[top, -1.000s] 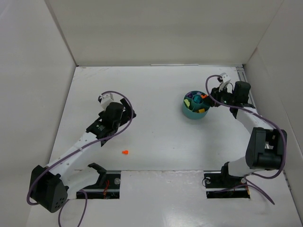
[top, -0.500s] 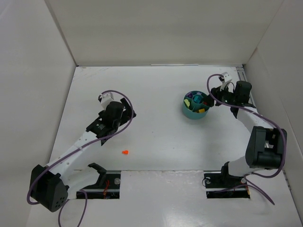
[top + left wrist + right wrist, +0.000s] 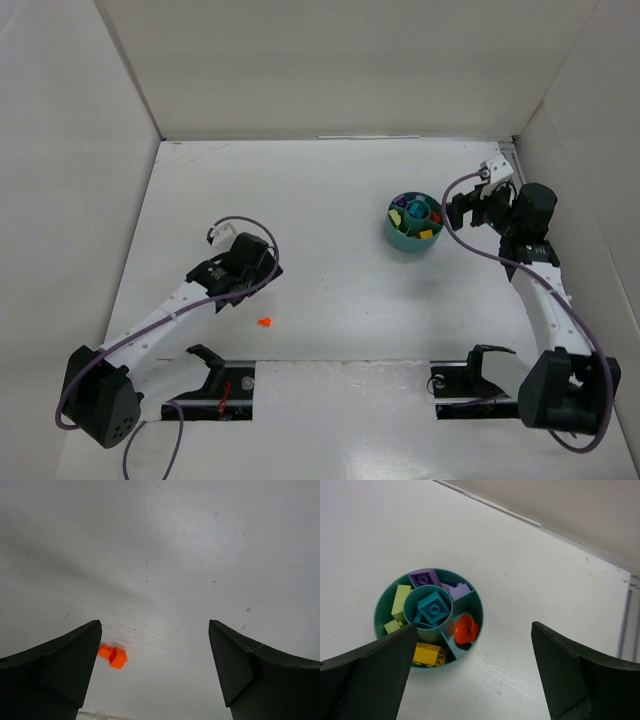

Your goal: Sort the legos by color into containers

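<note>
A small orange brick lies alone on the white table, just below my left gripper. In the left wrist view the orange brick sits beside the inner face of the left finger, and my left gripper is open and holds nothing. The teal cup stands at the right. Its compartments hold purple bricks, pale green bricks, a teal brick in the centre, a round orange piece and a yellow brick. My right gripper hangs open just right of the cup, empty.
White walls close the table in on the left, the back and the right. The right arm stands close to the right wall. Both arm mounts sit at the near edge.
My right gripper has opened and pulled back to the right, away from the cup. My left gripper has shifted toward the near edge, closer to the orange brick.
</note>
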Controlling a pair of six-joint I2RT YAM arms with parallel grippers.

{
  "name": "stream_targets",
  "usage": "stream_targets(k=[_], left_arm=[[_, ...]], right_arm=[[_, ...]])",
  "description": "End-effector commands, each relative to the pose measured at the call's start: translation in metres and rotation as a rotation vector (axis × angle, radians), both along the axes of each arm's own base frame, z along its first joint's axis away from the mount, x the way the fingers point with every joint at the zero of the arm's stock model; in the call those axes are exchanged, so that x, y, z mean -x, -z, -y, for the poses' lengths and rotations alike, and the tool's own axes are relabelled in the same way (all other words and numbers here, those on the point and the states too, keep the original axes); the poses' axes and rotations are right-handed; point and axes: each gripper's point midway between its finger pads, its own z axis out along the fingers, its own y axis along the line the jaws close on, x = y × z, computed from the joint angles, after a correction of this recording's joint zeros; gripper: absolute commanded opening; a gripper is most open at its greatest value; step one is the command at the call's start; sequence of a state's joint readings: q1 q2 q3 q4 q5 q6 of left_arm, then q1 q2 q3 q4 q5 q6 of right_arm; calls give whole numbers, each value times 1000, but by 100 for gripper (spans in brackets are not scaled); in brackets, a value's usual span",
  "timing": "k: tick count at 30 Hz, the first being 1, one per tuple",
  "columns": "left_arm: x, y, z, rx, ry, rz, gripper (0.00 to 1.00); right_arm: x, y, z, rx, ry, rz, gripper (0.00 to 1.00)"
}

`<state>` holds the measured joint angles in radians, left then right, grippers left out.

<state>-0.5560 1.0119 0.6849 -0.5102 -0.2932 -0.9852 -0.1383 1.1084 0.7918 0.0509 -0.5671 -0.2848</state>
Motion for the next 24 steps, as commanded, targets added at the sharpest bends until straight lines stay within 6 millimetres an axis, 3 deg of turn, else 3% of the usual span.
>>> stream_targets(k=[1,8,17,24], left_arm=[[45,30,-13,-29,-74,-163,85],[65,53,4,-5,-43,-240,56],[90,63,27,-99,1,-375,51],[86,64,25,-180,-48,-384,49]], right_arm=[[16,9,22,91,104,-6,100],[38,26,37,157,185,-58,100],[44,34,45,198,212,-95,100],[43,37,47,209,218,-103,100]])
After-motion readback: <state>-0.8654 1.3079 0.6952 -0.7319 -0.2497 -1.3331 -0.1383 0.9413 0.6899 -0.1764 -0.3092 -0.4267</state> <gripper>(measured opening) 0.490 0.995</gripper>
